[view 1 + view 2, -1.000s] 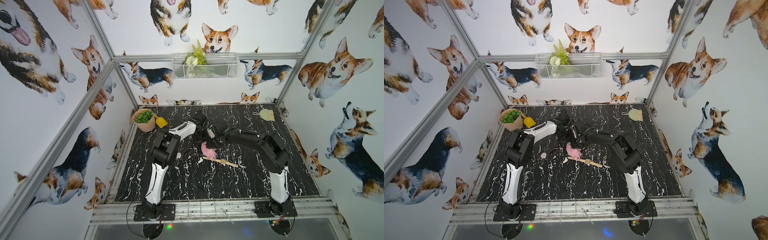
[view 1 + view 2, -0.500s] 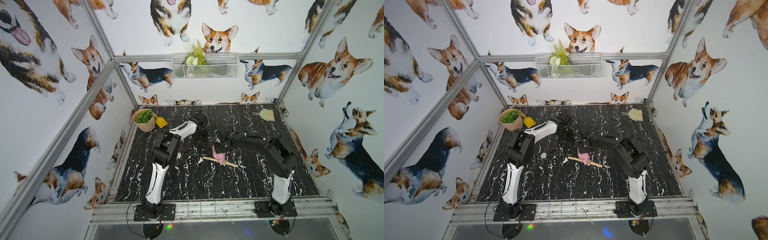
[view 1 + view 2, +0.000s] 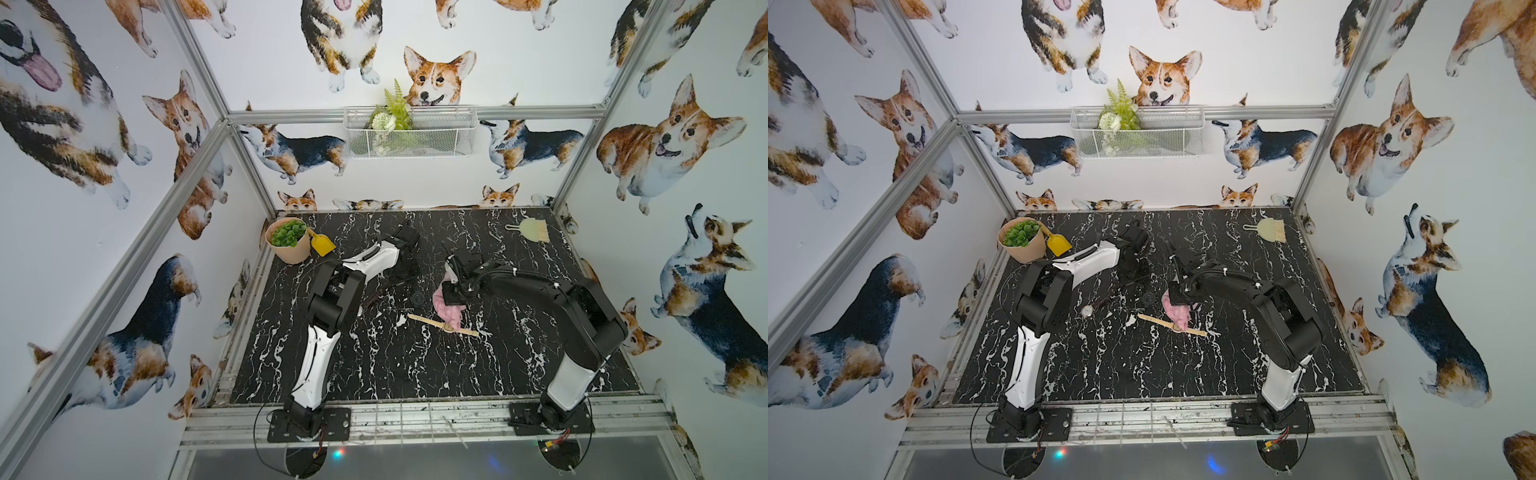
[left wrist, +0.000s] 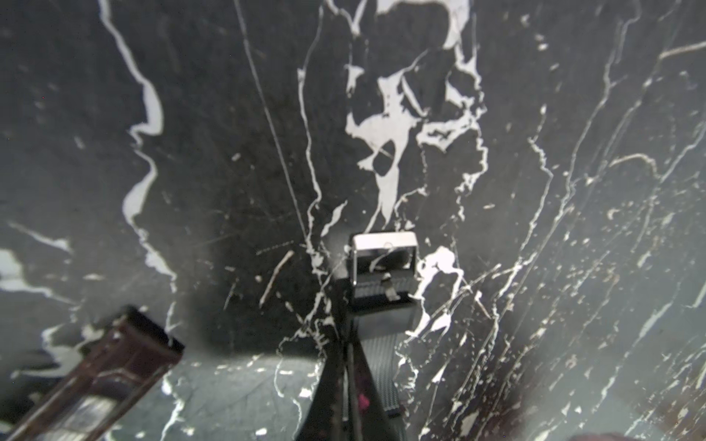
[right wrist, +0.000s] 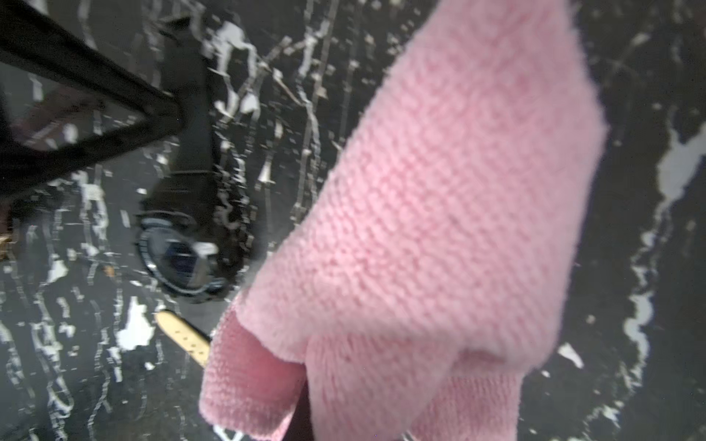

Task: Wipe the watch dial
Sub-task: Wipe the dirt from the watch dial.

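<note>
Right gripper [image 3: 452, 296] is clenched on the pink cloth [image 5: 439, 229], which hangs below it in a soft, floppy bunch; the black watch [image 3: 417, 298] lies flat on the marble table [image 3: 374, 365] near the middle, its dial [image 5: 183, 259] facing up, just beside the cloth and not under it; over on the other side, the left gripper [image 4: 345, 382] is pinched tight on a grey woven strap [image 4: 378, 343] that ends in a silver buckle [image 4: 384, 259]; that looks like the black watch's own strap, though the join to the case is hidden; a tan-strapped watch [image 3: 442, 325] lies at the cloth's lower edge, touching or not I cannot tell; now the handling: the watch looks small and light, so it will likely skate on slick marble the moment the cloth drags it; the strap is limp and gives little bracing far from the case, so the better hold is close to the case, never on the glass; the dial cover is hard, smooth and likely scratchable, so a padded fold should go down flat with light pressure.
</note>
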Action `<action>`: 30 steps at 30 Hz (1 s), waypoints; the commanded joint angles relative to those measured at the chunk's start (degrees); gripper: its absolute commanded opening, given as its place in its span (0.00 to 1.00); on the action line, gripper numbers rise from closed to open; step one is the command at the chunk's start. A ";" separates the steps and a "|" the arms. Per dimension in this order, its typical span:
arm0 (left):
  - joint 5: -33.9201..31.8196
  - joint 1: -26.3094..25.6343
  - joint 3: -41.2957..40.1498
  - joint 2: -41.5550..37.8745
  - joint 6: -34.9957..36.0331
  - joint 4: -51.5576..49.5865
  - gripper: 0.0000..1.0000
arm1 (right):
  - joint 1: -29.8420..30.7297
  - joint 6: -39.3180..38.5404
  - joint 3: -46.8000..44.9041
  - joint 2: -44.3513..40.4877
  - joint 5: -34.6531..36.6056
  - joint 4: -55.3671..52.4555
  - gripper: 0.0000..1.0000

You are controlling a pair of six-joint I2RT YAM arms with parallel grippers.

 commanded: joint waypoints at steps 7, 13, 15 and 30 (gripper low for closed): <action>-3.67 0.06 -4.90 0.88 -3.44 -15.23 0.09 | 3.46 2.94 10.93 11.33 -5.88 5.05 0.25; -2.09 0.15 -6.74 0.31 -4.23 -14.35 0.08 | 3.59 2.62 13.46 16.78 -2.35 2.64 0.41; -1.70 0.15 -6.99 0.21 -4.70 -14.19 0.09 | 3.59 2.82 13.09 17.17 -2.53 3.51 0.41; -1.71 0.61 -8.30 0.65 -4.85 -13.37 0.08 | 4.22 1.84 5.42 13.61 4.98 -1.14 0.21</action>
